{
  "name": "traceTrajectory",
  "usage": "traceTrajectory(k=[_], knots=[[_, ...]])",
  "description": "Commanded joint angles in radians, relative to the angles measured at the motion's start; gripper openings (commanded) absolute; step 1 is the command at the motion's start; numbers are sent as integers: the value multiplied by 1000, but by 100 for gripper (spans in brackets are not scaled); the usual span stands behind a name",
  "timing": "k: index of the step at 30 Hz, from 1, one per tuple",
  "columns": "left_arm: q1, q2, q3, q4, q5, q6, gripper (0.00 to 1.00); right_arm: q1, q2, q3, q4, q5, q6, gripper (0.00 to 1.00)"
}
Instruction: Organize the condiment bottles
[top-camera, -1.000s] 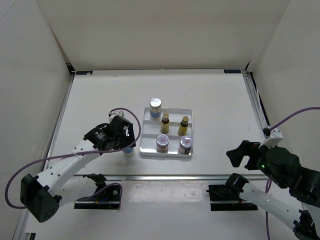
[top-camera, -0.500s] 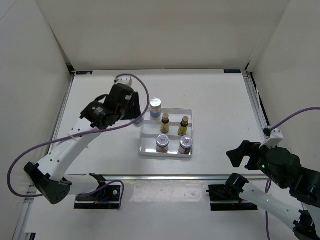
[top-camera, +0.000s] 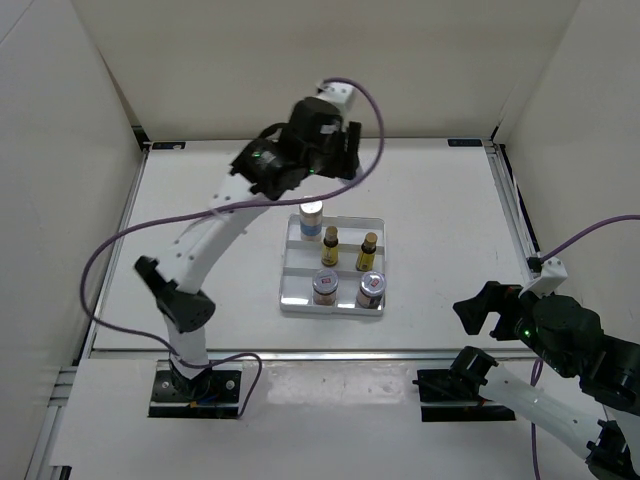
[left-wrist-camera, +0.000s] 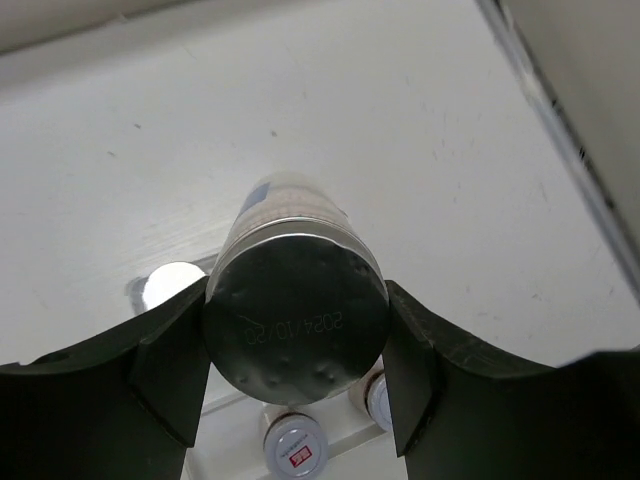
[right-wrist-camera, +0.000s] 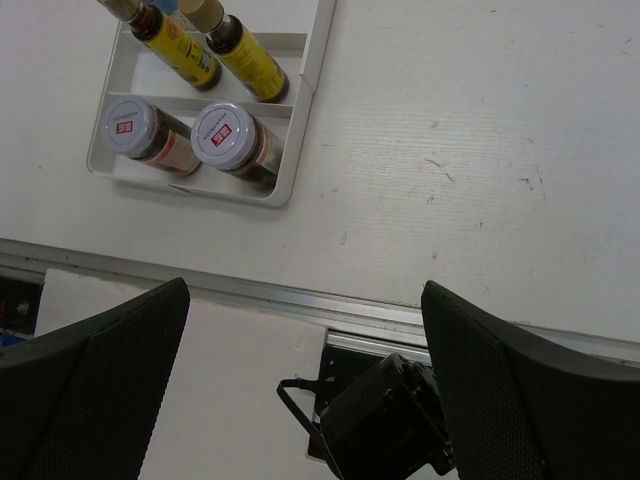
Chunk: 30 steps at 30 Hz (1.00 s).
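Note:
My left gripper (top-camera: 333, 158) is shut on a white-blue bottle (left-wrist-camera: 295, 310) with a silver end and holds it high above the back of the white tray (top-camera: 287, 272). In the tray stand a second white-blue bottle (top-camera: 311, 214), two slim yellow-amber bottles (top-camera: 330, 246) (top-camera: 368, 252) and two brownish jars with red-marked lids (top-camera: 326, 286) (top-camera: 371, 290). The left wrist view shows the tray's silver cap (left-wrist-camera: 172, 285) and a jar lid (left-wrist-camera: 296, 452) far below. My right gripper (top-camera: 482, 306) is open and empty at the near right; its view shows the jars (right-wrist-camera: 225, 134) and the amber bottles (right-wrist-camera: 243, 56).
A metal rail (top-camera: 340, 352) runs along the table's near edge. White walls enclose the table on the left, back and right. The right arm's base mount (right-wrist-camera: 390, 420) sits below the rail.
My left arm has lifted the white-blue bottle from the table left of the tray and swung it up and back over the tray. The right arm has not moved.

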Motion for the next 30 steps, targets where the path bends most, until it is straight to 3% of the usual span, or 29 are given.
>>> traceTrajectory(k=[1, 19, 29, 30], knots=[[-20, 115, 57, -7, 80, 39, 11, 5, -11, 0, 18, 14, 12, 100], [-40, 414, 114, 2, 124, 40, 11, 5, 18, 0, 18, 5, 2, 100], [-40, 499, 124, 2, 146, 20, 11, 5, 9, 0, 18, 5, 2, 100], [-40, 499, 124, 2, 146, 20, 18, 5, 8, 0, 18, 5, 2, 100]])
